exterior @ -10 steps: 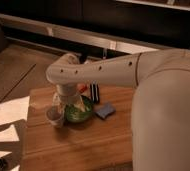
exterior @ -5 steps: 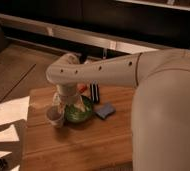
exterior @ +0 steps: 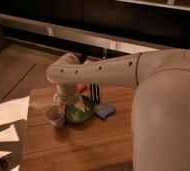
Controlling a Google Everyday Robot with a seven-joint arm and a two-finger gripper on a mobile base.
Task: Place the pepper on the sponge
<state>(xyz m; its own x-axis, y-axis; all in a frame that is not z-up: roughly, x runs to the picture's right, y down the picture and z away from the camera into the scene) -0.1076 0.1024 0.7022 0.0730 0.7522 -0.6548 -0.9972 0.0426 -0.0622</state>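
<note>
Across the last second almost nothing shifts: the arm (exterior: 103,70) hangs in the same reach from the right, the gripper (exterior: 68,102) stays well above the table at the left side of the bowl (exterior: 84,116), and nothing on the table (exterior: 88,145) has moved. For the task, that reads as a pause or a very slow stretch at the bowl, not a carry toward the sponge

The pepper (exterior: 82,89) shows only as a small orange-red patch just under the arm, at the bowl's far edge and close beside the gripper. Whether the gripper, which stands part open, holds it, I cannot tell, since the wrist covers that spot. The sponge (exterior: 105,110) lies flat just right of the bowl, its blue-grey top bare, so the pepper is not on it now. The two are near but apart

A pale cup (exterior: 54,116) stands just left of the bowl, lower than the gripper. A black ribbed block (exterior: 94,93) lies behind, between bowl and sponge. Patches of sunlight fall on the floor at the left, by the table's edge

The way to the sponge looks short. I judge the bowl's right rim the thing to clear, the block a close neighbour at the sponge's far side, and the cup near enough to be knocked by a low sideways swing
</note>
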